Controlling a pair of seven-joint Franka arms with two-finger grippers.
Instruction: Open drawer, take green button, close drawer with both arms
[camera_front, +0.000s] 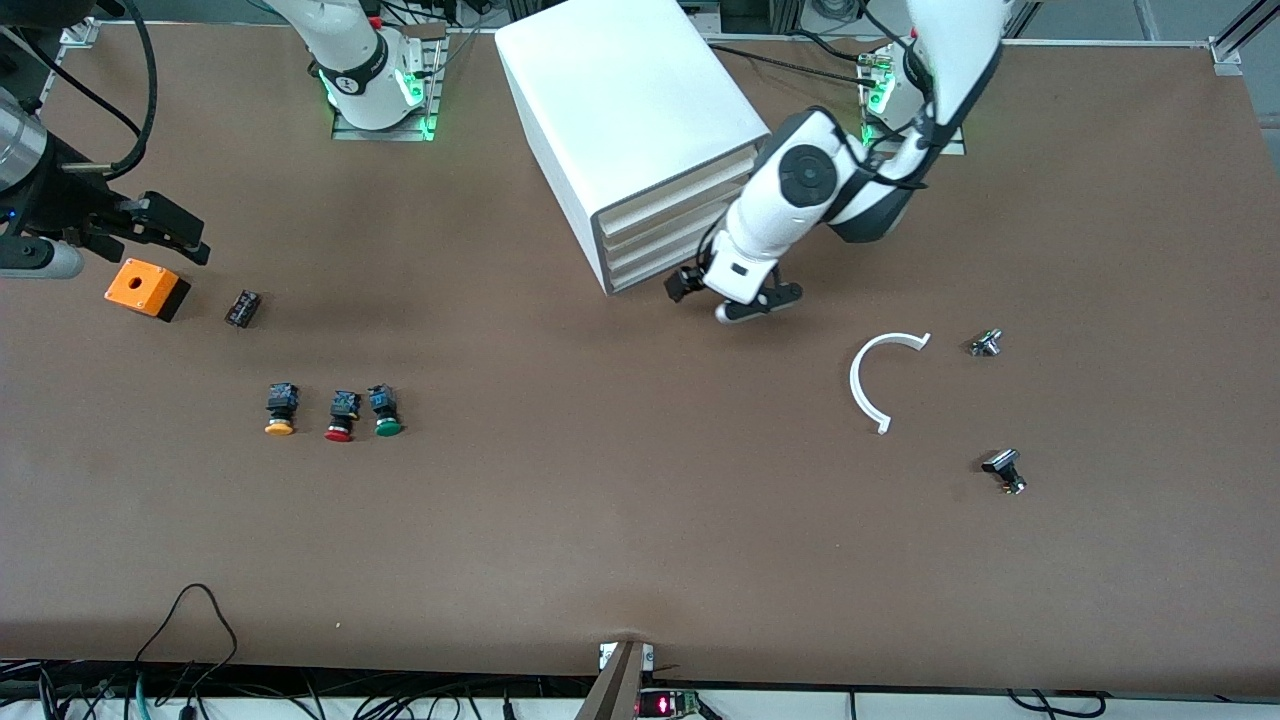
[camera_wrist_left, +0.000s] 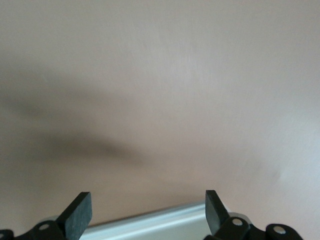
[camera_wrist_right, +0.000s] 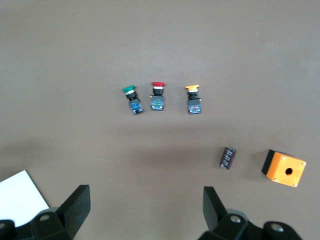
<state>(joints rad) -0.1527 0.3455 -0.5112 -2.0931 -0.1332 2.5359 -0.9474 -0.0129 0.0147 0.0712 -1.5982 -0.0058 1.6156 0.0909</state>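
Observation:
The white cabinet (camera_front: 630, 110) stands near the robots' bases, its three drawers shut. The lowest drawer (camera_front: 650, 268) faces the left arm's end. My left gripper (camera_front: 728, 290) is open and low in front of the drawer fronts. In the left wrist view (camera_wrist_left: 148, 212) a pale edge (camera_wrist_left: 150, 224) lies between its fingers. The green button (camera_front: 386, 411) lies on the table beside a red one (camera_front: 341, 416) and a yellow one (camera_front: 281, 409); it also shows in the right wrist view (camera_wrist_right: 131, 99). My right gripper (camera_front: 185, 235) (camera_wrist_right: 145, 207) is open and empty, over the table by the orange box (camera_front: 146, 288).
A small black part (camera_front: 242, 307) lies beside the orange box. A white C-shaped piece (camera_front: 882, 376) and two small metal parts (camera_front: 985, 343) (camera_front: 1004, 470) lie toward the left arm's end. A white corner (camera_wrist_right: 20, 197) shows in the right wrist view.

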